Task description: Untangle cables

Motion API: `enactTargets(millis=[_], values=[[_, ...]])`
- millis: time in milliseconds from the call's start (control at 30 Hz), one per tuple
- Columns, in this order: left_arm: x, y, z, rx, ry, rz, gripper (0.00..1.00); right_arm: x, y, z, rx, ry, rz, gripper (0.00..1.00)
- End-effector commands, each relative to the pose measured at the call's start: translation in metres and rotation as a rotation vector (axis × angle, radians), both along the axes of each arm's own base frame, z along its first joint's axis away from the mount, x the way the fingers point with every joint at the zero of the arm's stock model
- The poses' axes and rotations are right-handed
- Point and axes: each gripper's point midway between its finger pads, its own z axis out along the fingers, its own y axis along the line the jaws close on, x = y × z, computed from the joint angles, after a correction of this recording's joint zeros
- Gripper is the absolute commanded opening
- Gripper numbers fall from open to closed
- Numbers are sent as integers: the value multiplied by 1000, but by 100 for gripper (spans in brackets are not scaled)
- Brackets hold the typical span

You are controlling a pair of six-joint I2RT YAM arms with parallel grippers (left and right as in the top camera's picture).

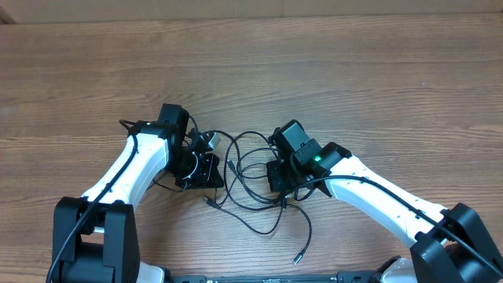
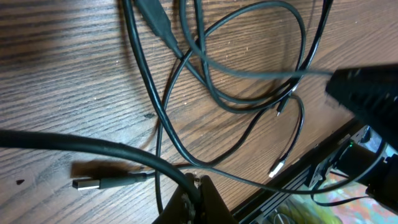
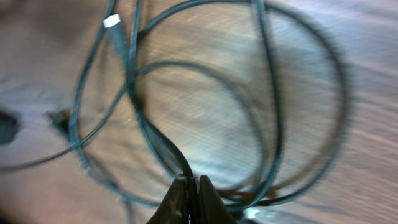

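- The cables (image 1: 250,169) lie in one loose tangle near the middle of the tabletop (image 1: 354,71), several thin black loops crossing one another between the two arms.
- From the knot, one tail trails off toward 5 o'clock and ends in a small silvery plug (image 1: 297,258) lying free on the wood.
- The left end effector (image 2: 193,198) sits at the tangle's 9 o'clock. Its tips are pressed together, and a black strand runs straight into them, so it looks clamped on the cables.
- The right end effector (image 3: 189,196) sits at 3 o'clock, tips likewise closed, with a dark strand pinched between them; this view is blurred.
- In the left wrist view a flat-ended connector (image 2: 84,183) rests on the wood at about 8 o'clock, apart from the loops.
- Handling, as I judge it: the cords are light, limp and smooth-skinned, so they will drag, sag and slide through a loose pinch rather than hold shape.
- The plug ends are stiffer and may snag in a loop.
- A hold on the cord just behind a plug, or on an outer loop away from the crossings, seems safest; a pull across the crossings could tighten them.
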Motion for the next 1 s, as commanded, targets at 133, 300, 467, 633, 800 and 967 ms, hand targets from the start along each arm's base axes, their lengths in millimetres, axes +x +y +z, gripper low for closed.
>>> enactTargets(millis=[133,300,467,633,800,967], values=[[28,-5,40,-127,-65,78,4,19,-24,0,-111,-98,-117,4],[54,-13,108,-346,-169,119,4,23,-26,1,-122,-118,-126,4],[73,-5,168,-430,-232,198,4,32,-31,3,-151,-166,-148,5],[86,4,228,-457,-375,212,4,34,-33,2,-159,-180,-155,6],[87,5,287,-472,-530,195,4,34,-33,2,-158,-181,-155,6],[82,5,345,-476,-715,155,4,34,-33,2,-158,-181,-155,6]])
